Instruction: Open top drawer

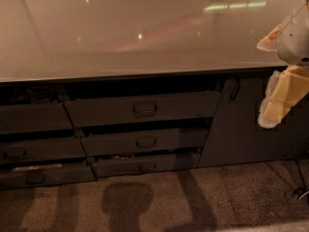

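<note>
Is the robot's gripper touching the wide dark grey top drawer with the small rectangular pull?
Apart. The camera view shows the gripper at the right edge, with the dark cabinet door between it and the top drawer.

Pretty dim overall, with a warm orange cast. Overhead lights glare off the glossy tabletop (145,42) as bright specks and one greenish streak. Long soft shadows stretch across the floor (231,197). The hand (271,67), at the right edge, catches the most light.
</note>
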Motion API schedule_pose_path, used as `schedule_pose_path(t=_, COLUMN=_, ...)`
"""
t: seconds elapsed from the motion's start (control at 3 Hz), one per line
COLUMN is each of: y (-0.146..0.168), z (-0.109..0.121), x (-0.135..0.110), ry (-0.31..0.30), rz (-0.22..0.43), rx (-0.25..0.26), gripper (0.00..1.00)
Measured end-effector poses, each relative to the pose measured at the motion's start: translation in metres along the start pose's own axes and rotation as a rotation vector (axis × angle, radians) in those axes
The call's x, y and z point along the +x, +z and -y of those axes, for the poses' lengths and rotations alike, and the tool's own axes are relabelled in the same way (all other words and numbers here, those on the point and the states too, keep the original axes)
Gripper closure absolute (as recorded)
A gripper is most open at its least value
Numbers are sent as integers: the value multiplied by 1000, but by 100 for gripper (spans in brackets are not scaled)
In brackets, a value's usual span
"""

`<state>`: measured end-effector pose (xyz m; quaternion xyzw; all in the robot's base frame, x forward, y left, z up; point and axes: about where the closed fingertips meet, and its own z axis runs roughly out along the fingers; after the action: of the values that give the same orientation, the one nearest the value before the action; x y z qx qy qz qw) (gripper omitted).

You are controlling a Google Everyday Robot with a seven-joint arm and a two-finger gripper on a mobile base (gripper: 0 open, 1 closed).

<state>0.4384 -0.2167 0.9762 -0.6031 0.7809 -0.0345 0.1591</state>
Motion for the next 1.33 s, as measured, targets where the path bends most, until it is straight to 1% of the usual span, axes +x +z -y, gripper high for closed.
schedule_pose_path(t=0.33, y=1, z=2, x=1, ry=6, rz=0, rx=3, gripper=0)
schedule_pose_path(t=0.67, y=35, z=13, x=4, ry=30, rz=70, rx=-104, gripper=0)
schedule_pose_path(t=1.0, y=115, z=19, x=-47, ry=-42, rz=139, rx=-350, gripper=0)
schedule_pose_path(t=1.33, y=150, z=4, x=-88, ry=-149, rz=110, rx=-443, gripper=0)
